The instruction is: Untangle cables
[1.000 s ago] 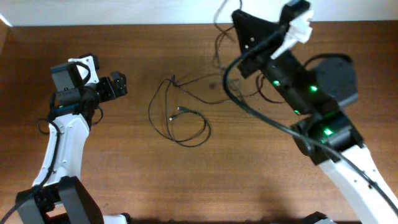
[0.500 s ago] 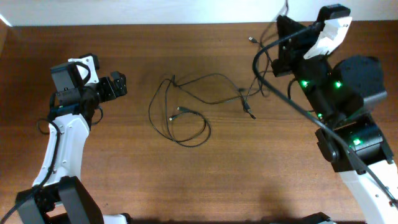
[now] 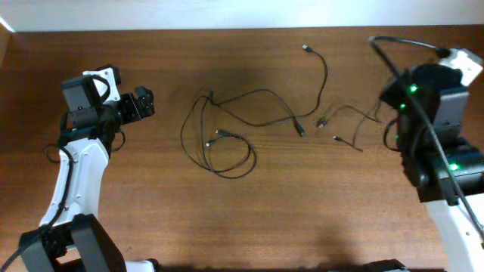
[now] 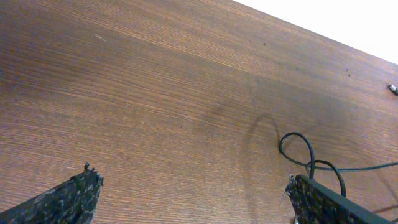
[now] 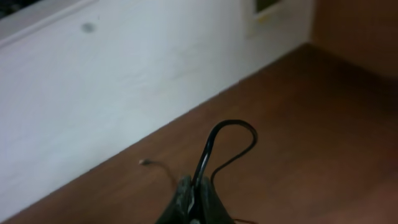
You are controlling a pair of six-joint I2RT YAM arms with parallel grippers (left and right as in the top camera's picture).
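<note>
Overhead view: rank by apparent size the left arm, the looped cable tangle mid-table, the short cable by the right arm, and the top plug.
1. left arm, though it stands nearer the camera, which may enlarge it.
2. looped cable tangle.
3. short cable.
4. top plug, clearly smallest.

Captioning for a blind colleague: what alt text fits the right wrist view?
The right gripper, jaws shut, pinches a thin black cable that loops out beyond its fingertips. Behind lie the brown wooden table and a white wall.
</note>
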